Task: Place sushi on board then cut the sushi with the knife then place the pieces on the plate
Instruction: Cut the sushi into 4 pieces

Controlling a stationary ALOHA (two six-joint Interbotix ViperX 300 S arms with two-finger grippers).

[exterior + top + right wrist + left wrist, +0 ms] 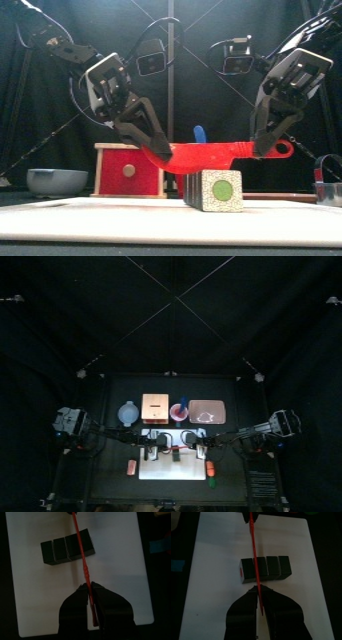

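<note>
You have left jaws and right jaws both pinching the red toy knife (207, 154), one at each end. It sits level just over the dark green sushi roll (214, 190) on the white cutting board (80, 215).

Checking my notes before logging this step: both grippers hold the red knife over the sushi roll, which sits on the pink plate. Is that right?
Not quite. The sushi roll sits on the white cutting board, not the pink plate; the front view shows it. The rest stands: the left gripper and right gripper both hold the red knife over it.
</note>
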